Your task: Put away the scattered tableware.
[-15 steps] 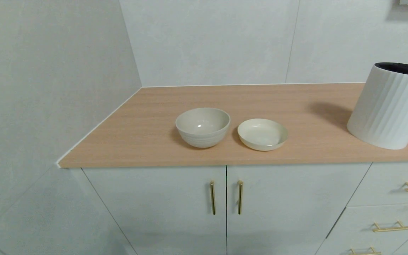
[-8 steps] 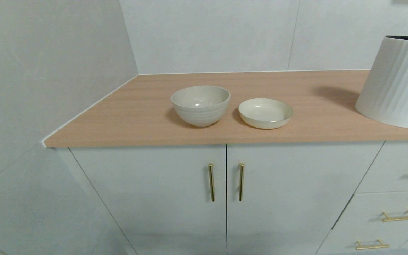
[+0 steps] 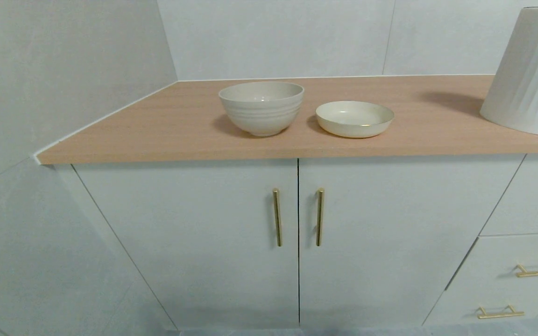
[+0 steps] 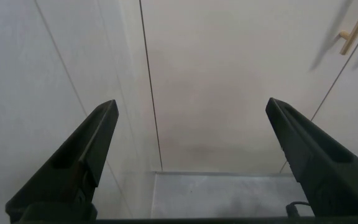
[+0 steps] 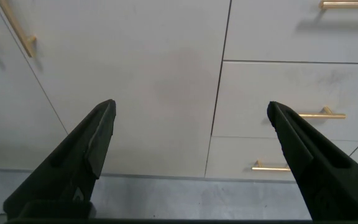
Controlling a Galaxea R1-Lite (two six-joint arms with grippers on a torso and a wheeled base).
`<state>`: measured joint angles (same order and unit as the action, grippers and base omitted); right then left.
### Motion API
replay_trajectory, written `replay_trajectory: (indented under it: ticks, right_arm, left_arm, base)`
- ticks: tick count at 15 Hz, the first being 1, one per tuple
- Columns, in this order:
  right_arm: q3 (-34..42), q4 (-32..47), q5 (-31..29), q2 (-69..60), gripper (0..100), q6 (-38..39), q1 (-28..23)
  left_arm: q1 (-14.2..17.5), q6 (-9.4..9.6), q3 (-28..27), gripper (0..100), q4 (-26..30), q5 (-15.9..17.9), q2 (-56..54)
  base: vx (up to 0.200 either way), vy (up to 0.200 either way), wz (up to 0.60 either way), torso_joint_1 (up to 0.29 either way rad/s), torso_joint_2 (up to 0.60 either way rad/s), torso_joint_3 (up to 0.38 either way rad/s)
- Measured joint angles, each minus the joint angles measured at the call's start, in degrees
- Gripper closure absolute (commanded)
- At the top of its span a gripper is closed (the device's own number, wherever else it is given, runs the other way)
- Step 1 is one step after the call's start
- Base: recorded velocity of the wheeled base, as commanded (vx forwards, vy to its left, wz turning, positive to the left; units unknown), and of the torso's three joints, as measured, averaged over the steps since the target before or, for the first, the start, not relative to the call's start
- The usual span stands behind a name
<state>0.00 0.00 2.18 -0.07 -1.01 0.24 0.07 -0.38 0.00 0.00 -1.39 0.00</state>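
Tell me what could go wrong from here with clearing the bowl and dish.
The bowl and the dish stand close together near the front edge of the countertop; gripping one could nudge the other off.
The cabinet doors are shut, their handles side by side; the open left gripper or right gripper might catch the wrong one.

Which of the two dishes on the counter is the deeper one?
The grooved bowl on the left; it stands taller than the shallow dish beside it.

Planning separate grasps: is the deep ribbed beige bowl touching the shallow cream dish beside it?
Apart. Head view shows a strip of wooden countertop between the deep ribbed beige bowl and the shallow cream dish.
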Motion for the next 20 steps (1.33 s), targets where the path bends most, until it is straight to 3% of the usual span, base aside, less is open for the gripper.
replay_trajectory:
  ticks: [12, 15, 18, 20]
  right_arm:
    - [-1.0, -0.3, 0.4, 0.0, 0, -0.4, 0.0]
    - [-7.2, 0.7, 6.2, 2.5, 0, 0.7, 0.4]
    - [-10.7, 1.2, 13.9, 12.6, 0, 0.9, 0.9]
    - [-13.8, 1.3, 15.6, 21.7, 0, 1.0, 1.9]
  left_arm:
    - [0.0, 0.17, 0.0, 0, 0.0, 0.0, 0.0]
    - [0.0, 0.16, 0.0, 0, 0.0, 0.0, 0.0]
    - [0.0, 0.20, 0.0, 0, 0.0, 0.0, 0.0]
    - [0.0, 0.20, 0.0, 0, 0.0, 0.0, 0.0]
  base:
    - [0.000, 0.000, 0.00, 0.000, 0.00, 0.000]
    - [0.000, 0.000, 0.00, 0.000, 0.00, 0.000]
    - [0.000, 0.000, 0.00, 0.000, 0.00, 0.000]
    - [0.000, 0.000, 0.00, 0.000, 0.00, 0.000]
